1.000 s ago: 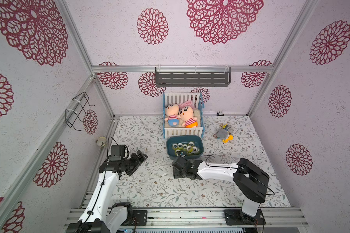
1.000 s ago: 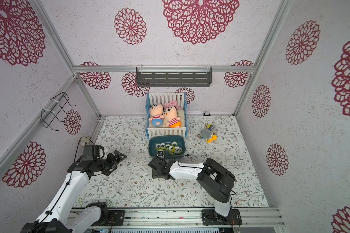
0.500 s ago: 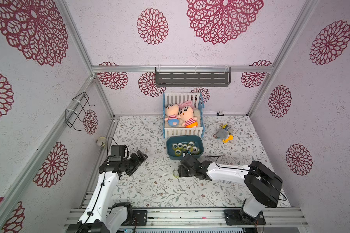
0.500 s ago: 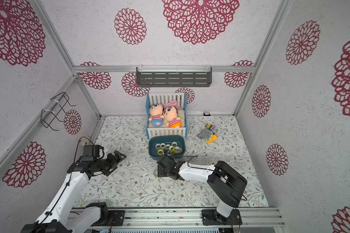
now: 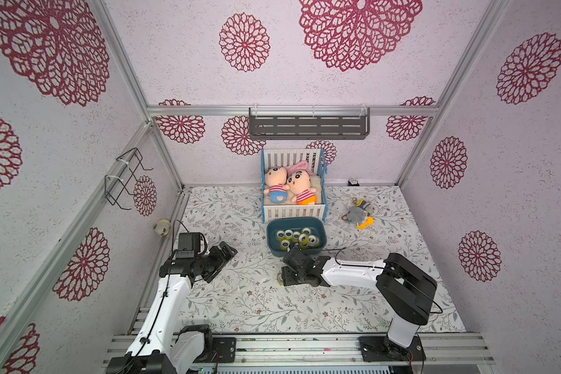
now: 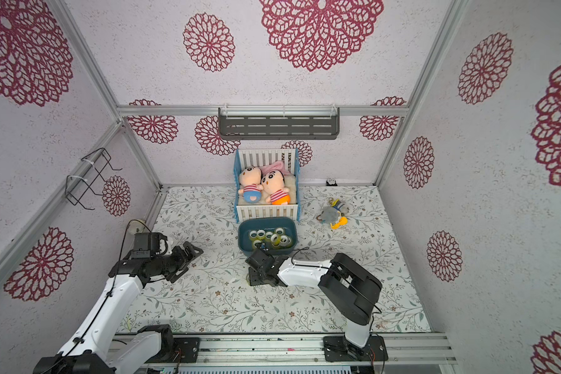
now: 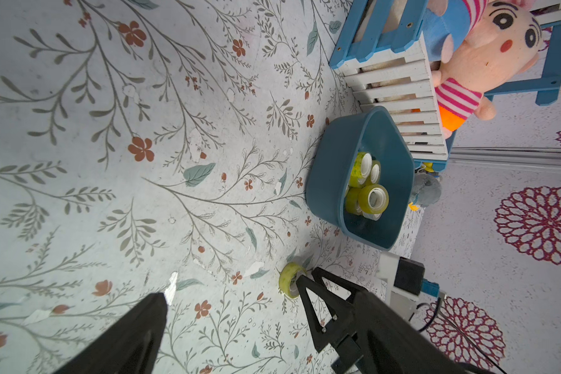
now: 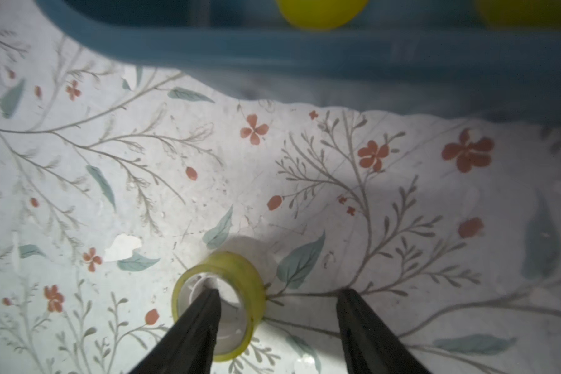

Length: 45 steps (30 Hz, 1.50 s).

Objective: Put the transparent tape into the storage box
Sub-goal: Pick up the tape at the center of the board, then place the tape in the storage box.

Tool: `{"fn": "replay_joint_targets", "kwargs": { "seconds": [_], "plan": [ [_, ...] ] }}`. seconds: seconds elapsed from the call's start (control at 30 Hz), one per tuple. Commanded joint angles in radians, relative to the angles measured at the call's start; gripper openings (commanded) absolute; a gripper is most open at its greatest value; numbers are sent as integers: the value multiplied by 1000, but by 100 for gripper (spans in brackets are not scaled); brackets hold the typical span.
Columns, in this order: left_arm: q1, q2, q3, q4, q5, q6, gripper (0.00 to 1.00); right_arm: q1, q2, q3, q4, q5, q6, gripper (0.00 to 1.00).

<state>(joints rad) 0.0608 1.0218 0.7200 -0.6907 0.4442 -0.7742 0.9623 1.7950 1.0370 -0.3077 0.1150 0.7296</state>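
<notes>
The right jaws are standing released low over the floral surface [image 8: 78,181], their two black fingers [image 8: 195,330] spread apart and clamping nothing. One finger is reaching into the white core of the transparent tape [image 8: 240,275]. The other finger is hanging clear of the roll on its outer side, so one wall of the roll is sitting between the two fingers without being pinched. The tape is showing as a small roll of clear film with a yellowish tint wound on a white core, with its open hole facing the right wrist camera. It is lying flat. It is resting on the surface, outside the storage box [image 8: 272,48] and near that box's wall on the robot's side. In both top views the right jaws are covering most of it, leaving only a pale sliver [image 5: 279,278] [image 6: 248,278] at their tip. From the left wrist view the roll [image 7: 289,281] is sitting just past one left finger [image 7: 318,307], with the dark teal box [image 7: 331,168] beyond it. The box [image 5: 272,249] [image 6: 242,241] is holding a cluster of similar yellowish rolls [image 5: 297,238] [image 7: 370,197]. Its far side is sitting just beside the white-slatted blue crib [image 5: 292,212], where two plush dolls [image 5: 289,187] are lying. The left jaws are also standing wide open and holding nothing, hovering over bare surface [image 5: 240,301] well apart from the tape, toward the robot's left.
</notes>
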Motion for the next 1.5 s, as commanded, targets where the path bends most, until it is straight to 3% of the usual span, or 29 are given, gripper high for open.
{"fn": "replay_joint_targets", "kwargs": {
  "seconds": [0.0, 0.17, 0.33, 0.5, 0.63, 0.73, 0.93, 1.1, 1.2, 1.47],
  "plan": [
    [-13, 13, -17, 35, 14, -4, 97, 9, 28, 42, -86, 78, -6, 64],
    [-100, 35, 6, -8, -36, 3, 97, 11, 32, 59, -179, 188, 40, 59],
    [-198, 34, 24, -31, -107, -21, 97, 15, 35, 41, -274, 286, 52, 41],
    [-208, 8, 26, -27, -126, -63, 97, 19, 12, -24, -230, 274, 36, 21],
    [-210, -11, 26, -27, -130, -77, 97, 19, -50, -104, -149, 259, 65, 15],
    [-210, -12, 15, -38, -123, -69, 97, 15, -139, -171, -97, 269, 95, 0],
    [-280, -4, 77, -59, -135, -55, 97, 0, -386, -196, -93, 332, 65, 0],
    [-335, 3, 123, 25, -135, -80, 97, -125, -500, -125, -62, 200, -53, 0],
    [-335, 13, 139, 76, -150, -98, 97, -186, -437, -32, -72, 129, -106, 0],
    [-323, 16, 183, 142, -291, -95, 97, -197, -46, 293, -115, 50, -159, 0]
  ]
}}
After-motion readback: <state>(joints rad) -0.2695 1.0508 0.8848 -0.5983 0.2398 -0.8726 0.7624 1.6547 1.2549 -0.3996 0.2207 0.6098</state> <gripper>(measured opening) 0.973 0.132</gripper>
